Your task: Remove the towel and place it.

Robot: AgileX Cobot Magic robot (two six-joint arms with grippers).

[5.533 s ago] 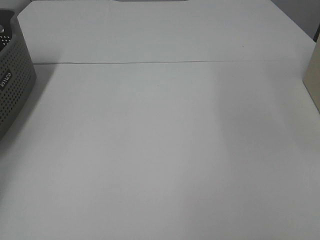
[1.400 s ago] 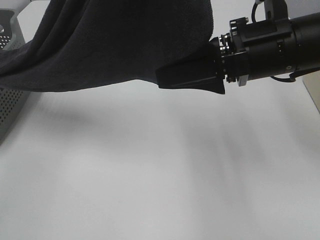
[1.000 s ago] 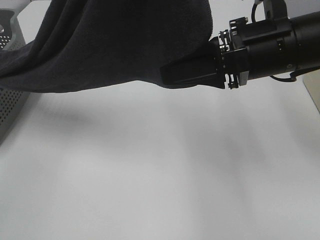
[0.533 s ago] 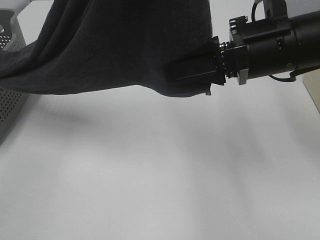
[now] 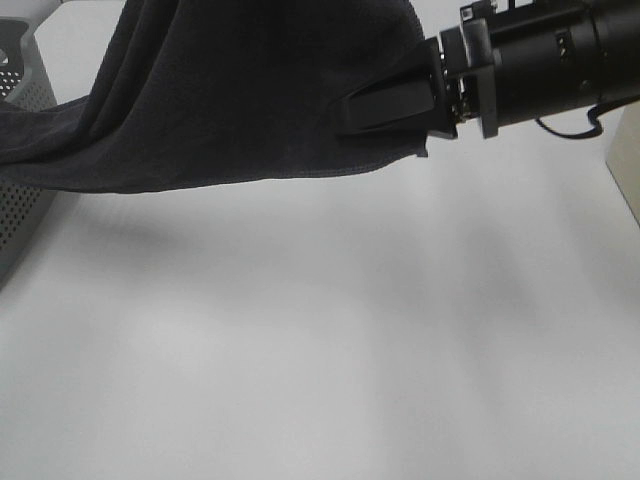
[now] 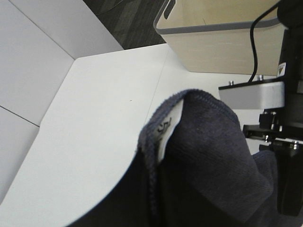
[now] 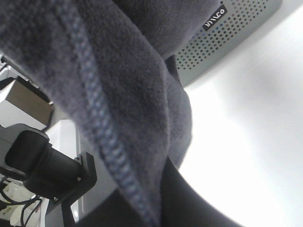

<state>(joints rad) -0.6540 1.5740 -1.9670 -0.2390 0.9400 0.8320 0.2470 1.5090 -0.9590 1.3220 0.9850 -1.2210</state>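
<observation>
Just changed: the right gripper (image 5: pixel 358 110) was carried higher, toward 1 o'clock of the high view, than half a second earlier. The towel (image 5: pixel 240 90) was drawn up with it, and the sag beneath the fingers was pulled out into a nearly level lower edge.
Longer span: some seconds earlier the table (image 5: pixel 320 340) was shown with neither towel nor arm over it.
Right gripper: its fingers were seen pressed together on the towel's edge at 1 o'clock.
Left gripper: it was pinching the towel. In the left wrist view a bunched corner bearing the tag (image 6: pixel 166 132) was shown.
Towel: it was hung from 10 to 1 o'clock, clear of the table, with its far end held up in front of the basket (image 5: pixel 22 190) at 9 o'clock.
Meaning: the removal was judged finished, since the towel was already drawn free of the basket. The placing was not yet begun.
Around: a bin (image 5: pixel 627 160) was stood at 3 o'clock, just beside the right arm.
In the way: the far end was judged liable to catch on the basket's rim, and the bin to crowd any sweep toward 3 o'clock. Open table was left beneath at 6 o'clock.
</observation>
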